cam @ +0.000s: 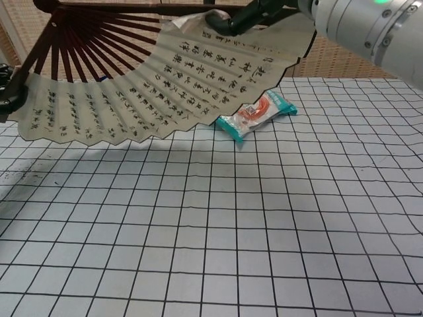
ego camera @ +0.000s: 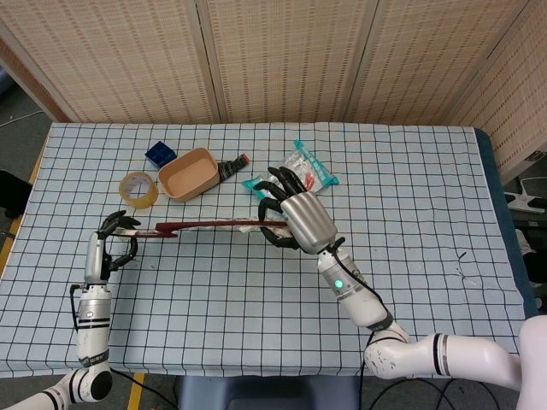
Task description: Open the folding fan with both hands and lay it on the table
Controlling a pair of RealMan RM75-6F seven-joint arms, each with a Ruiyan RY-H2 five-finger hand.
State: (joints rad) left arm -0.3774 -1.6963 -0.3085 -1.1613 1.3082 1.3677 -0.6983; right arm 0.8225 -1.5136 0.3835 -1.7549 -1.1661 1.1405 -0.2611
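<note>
The folding fan (cam: 158, 86) is spread wide above the table, its cream paper covered in black calligraphy and its dark ribs meeting at upper left. From the head view the fan (ego camera: 209, 225) shows edge-on as a thin dark red line. My left hand (ego camera: 115, 236) grips its left end; in the chest view only a dark bit of the left hand (cam: 8, 92) shows at the frame's edge. My right hand (ego camera: 297, 219) pinches the fan's right edge, and its dark fingers (cam: 231, 20) hold the paper's top.
A tan bowl (ego camera: 188, 173), a tape roll (ego camera: 138, 189), a blue block (ego camera: 160, 154) and a small dark object (ego camera: 231, 166) lie at the back left. A teal snack packet (cam: 256, 115) sits just behind my right hand. The checked cloth (ego camera: 410, 222) covers the table.
</note>
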